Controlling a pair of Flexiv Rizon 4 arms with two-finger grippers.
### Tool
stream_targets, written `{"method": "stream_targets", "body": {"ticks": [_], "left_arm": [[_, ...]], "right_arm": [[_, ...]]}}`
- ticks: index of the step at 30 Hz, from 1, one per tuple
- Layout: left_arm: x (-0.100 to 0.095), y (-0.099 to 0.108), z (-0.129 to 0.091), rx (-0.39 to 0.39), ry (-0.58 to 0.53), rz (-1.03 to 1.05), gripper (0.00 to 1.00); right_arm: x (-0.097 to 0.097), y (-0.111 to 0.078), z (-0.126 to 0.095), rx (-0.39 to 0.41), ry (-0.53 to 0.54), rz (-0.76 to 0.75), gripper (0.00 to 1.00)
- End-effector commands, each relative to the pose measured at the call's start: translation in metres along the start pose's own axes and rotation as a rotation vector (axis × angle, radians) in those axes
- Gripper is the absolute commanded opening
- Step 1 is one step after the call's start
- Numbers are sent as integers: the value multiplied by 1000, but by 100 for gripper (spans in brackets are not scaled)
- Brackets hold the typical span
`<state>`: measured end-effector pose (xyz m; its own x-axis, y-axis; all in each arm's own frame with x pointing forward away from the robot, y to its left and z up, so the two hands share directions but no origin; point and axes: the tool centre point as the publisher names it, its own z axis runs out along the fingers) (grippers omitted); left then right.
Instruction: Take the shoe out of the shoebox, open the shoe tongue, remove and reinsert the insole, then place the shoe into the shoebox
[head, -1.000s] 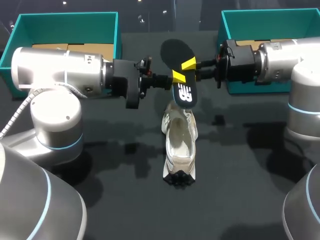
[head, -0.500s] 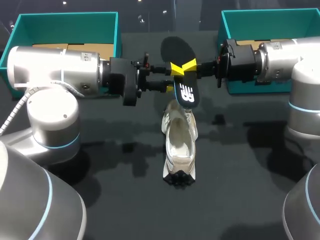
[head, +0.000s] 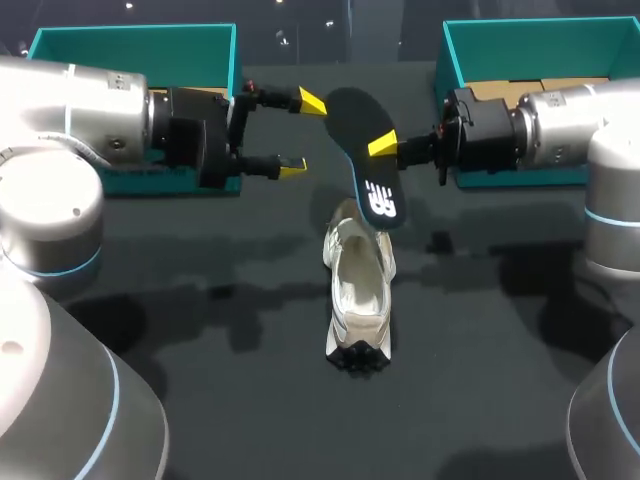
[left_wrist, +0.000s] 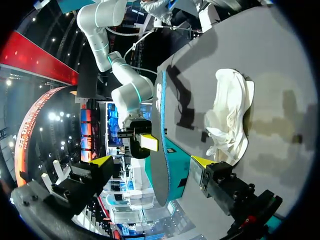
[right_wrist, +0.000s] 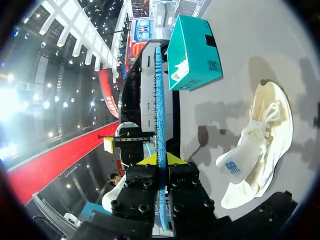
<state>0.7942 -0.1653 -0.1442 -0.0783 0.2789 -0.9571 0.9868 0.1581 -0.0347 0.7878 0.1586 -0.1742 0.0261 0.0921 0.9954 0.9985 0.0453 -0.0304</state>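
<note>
Presently clamped edgewise in right gripper (head: 385, 146): flat black foam insole (head: 356, 118), aloft above white mesh sneaker (head: 358, 290) on dark table (head: 500, 380). Left gripper (head: 302, 135) spread open, empty. Risk: thin-edge hold slipping, insole dropping.

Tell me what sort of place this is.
Most likely a robot test or demo bench for shoe packing: a dark table with the left shoebox and right shoebox, both teal, a white shoe in the middle, and the right gripper shut on the black insole.
</note>
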Motion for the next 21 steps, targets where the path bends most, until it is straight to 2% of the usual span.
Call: {"method": "stream_targets", "body": {"ticks": [1, 2, 6, 9, 12, 21], "left_arm": [[1, -1, -2, 0, 0, 1, 100], [-2, 1, -2, 7, 14, 11, 100], [-9, 16, -3, 40, 181, 6, 100], [-10, 33, -1, 57, 365, -44, 100], [-16, 47, -5, 72, 483, -47, 100], [-16, 47, -5, 72, 483, -47, 100]], "right_arm": [[0, 1, 1, 4, -3, 1, 0], [0, 1, 1, 4, -3, 1, 0], [-4, 3, 2, 1, 13, 0, 0], [-8, 4, 3, -7, 24, 4, 0], [-11, 4, 2, -20, 25, 9, 0], [-24, 5, 1, -46, 30, 1, 0]]}}
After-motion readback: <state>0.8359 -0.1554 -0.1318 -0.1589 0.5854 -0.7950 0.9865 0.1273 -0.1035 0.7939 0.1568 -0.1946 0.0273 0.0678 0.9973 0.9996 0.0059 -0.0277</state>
